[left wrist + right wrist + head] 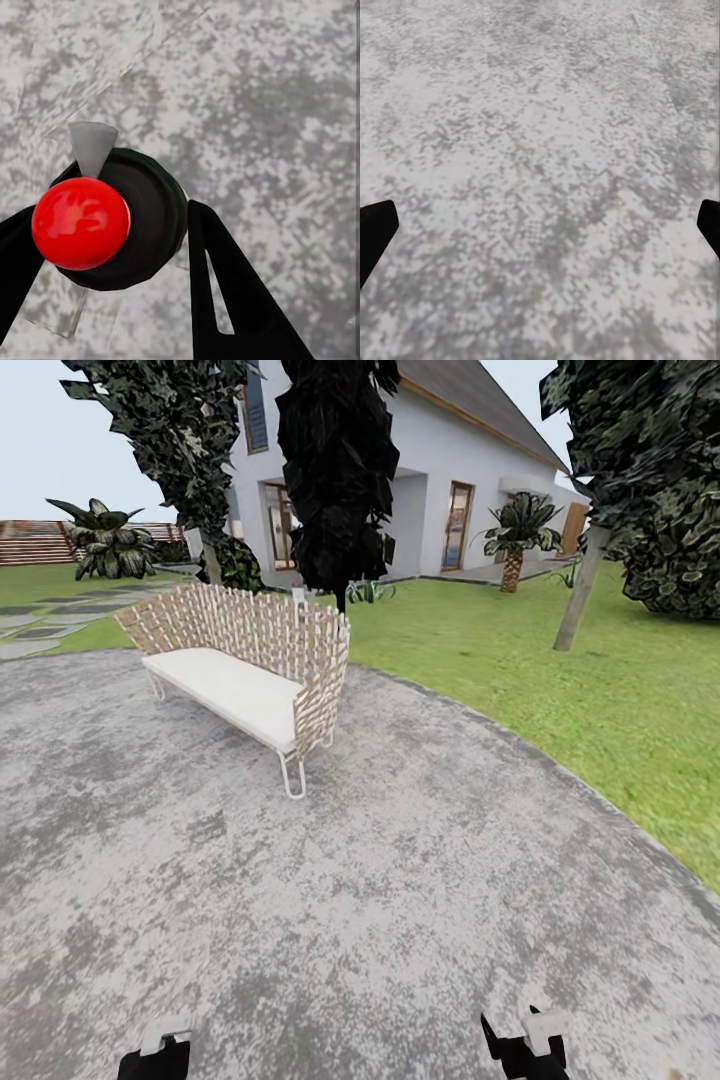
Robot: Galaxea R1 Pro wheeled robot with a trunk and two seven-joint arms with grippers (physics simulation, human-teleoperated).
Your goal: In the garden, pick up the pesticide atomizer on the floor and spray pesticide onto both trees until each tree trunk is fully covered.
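The left gripper [112, 247] clamps the atomizer [112, 221] (red cap up); the right gripper [540, 232] gapes empty.

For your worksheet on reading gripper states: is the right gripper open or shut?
Open. In the right wrist view the two black fingertips sit at opposite edges of the picture, with bare grey paving between them and nothing held.

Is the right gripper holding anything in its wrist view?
No. The right gripper has its fingers spread wide with bare grey paving between them.
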